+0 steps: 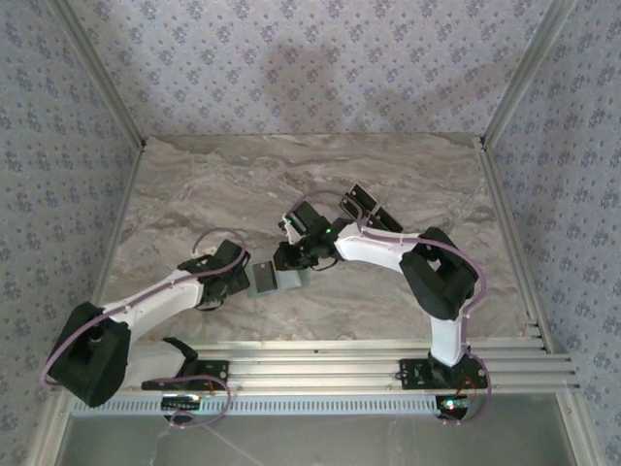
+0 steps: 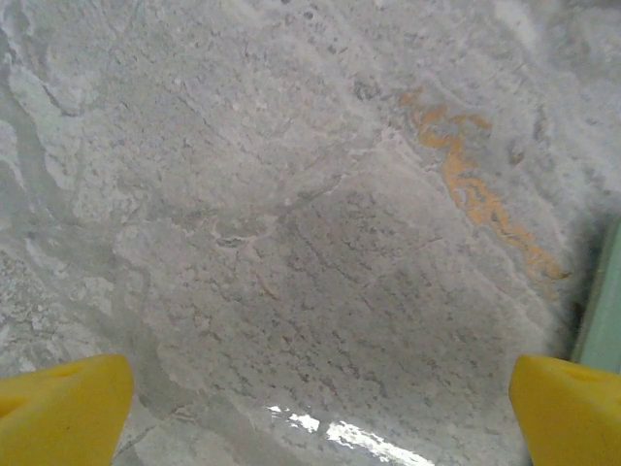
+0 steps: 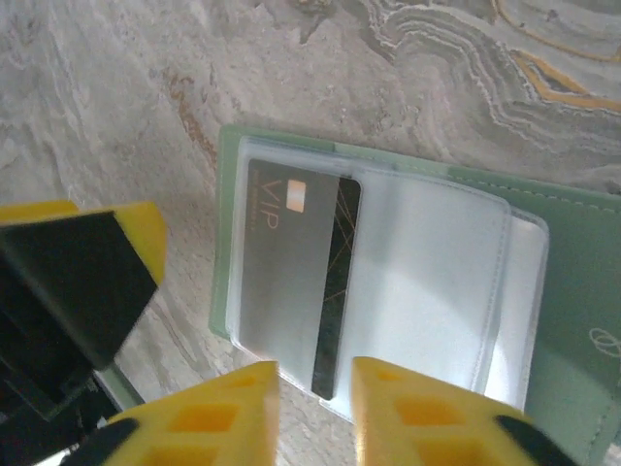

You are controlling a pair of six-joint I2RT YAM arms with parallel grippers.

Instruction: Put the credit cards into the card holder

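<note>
The pale green card holder [image 3: 572, 291] lies open on the marble table, its clear sleeves facing up. A dark card marked VIP [image 3: 291, 272] sits mostly inside the left sleeve, with a black strip of it showing. My right gripper [image 3: 313, 408] hovers over the holder's near edge, nearly closed, and the card's lower corner shows in the narrow gap between its yellow fingers [image 3: 233, 417]. From above, the right gripper [image 1: 289, 260] is over the holder [image 1: 270, 281]. My left gripper [image 1: 241, 282] stands just left of the holder, and the wrist view shows this gripper [image 2: 320, 417] wide open over bare table. More dark cards [image 1: 374, 208] lie behind the right arm.
A sliver of the holder's green edge [image 2: 604, 301] shows at the right of the left wrist view. A yellow and black finger of the left gripper [image 3: 82, 282] stands close to the holder's left side. Metal rails [image 1: 388, 364] run along the table's near edge.
</note>
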